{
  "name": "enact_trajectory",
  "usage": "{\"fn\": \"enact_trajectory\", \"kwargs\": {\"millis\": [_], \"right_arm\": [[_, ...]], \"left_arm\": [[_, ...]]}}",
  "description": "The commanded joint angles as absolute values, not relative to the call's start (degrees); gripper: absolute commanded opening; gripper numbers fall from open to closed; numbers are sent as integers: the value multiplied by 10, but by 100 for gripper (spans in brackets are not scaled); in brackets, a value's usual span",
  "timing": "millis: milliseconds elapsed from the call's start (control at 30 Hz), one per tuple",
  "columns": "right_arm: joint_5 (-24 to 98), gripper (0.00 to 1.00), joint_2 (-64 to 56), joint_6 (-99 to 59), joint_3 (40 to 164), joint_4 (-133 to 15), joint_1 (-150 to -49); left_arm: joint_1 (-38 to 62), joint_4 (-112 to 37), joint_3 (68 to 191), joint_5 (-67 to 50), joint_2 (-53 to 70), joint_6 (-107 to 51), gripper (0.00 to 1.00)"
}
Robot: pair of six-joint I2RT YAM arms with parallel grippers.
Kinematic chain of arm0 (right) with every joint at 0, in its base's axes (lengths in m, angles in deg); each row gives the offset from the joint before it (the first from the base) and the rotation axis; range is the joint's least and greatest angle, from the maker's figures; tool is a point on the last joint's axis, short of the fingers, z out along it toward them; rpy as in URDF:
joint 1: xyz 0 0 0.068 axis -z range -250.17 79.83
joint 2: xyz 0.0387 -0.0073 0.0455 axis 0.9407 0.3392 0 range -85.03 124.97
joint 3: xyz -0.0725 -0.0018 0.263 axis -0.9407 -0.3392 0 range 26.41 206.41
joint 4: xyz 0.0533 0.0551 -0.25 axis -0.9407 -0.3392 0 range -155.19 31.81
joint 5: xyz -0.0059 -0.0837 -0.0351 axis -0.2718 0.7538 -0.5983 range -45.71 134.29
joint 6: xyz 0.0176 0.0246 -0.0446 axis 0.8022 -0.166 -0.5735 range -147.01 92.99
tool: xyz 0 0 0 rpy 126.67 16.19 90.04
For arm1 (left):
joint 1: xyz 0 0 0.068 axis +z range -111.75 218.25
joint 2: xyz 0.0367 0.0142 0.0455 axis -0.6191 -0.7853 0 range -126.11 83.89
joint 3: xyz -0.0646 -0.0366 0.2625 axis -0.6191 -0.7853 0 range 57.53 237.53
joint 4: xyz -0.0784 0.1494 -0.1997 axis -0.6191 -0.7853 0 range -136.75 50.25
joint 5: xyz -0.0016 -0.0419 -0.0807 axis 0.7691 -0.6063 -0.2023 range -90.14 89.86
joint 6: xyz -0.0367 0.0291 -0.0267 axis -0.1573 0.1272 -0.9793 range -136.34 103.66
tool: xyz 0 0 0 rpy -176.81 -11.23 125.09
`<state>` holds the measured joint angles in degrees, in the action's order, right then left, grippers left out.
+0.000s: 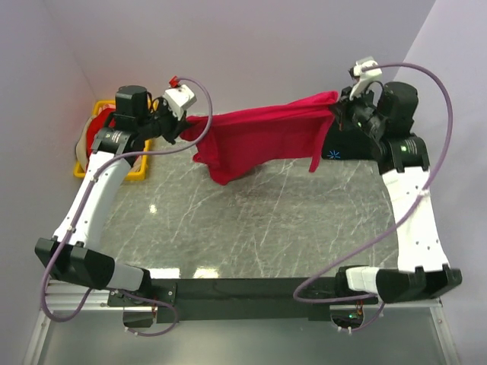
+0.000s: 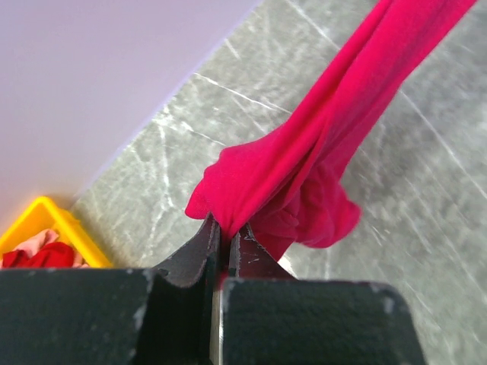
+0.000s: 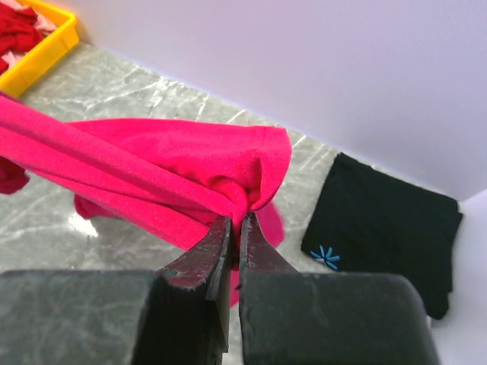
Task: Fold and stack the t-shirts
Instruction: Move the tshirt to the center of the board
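L gripper (image 2: pixel 225 230) & R gripper (image 3: pixel 237 225) are both clamping the soft red shirt (image 1: pixel 259 137), holding it bunched above the marbled surface (image 1: pixel 266 228). Black shirt (image 3: pixel 384 220) is lying folded flat.

black t-shirt (image 1: pixel 350 146) partly behind right arm (image 1: pixel 403 152) (logo visible), basket (image 1: pixel 100 107) mostly hidden

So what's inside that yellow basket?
Crumpled red cloth and some pale pink fabric. The left arm covers much of the basket from above; anything deeper is hidden.
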<state>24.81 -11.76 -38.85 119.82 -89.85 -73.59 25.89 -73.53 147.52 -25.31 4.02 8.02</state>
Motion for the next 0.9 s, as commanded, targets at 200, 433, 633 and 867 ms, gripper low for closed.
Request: {"fn": "enact_trajectory", "kwargs": {"millis": [200,433,633,867], "right_arm": [[329,0,-296,-470,1128,-911,-718],[316,0,-388,-487,1173,-972,-716],[319,0,-377,-500,1097,-978,-717],[382,0,-164,-485,1031,-889,-775]], "left_arm": [[286,-857,1436,-293,217,122,1],[286,-953,1482,-348,289,132,1],[286,-965,1468,-345,245,142,1],[317,-849,1460,-274,52,127,1]]}}
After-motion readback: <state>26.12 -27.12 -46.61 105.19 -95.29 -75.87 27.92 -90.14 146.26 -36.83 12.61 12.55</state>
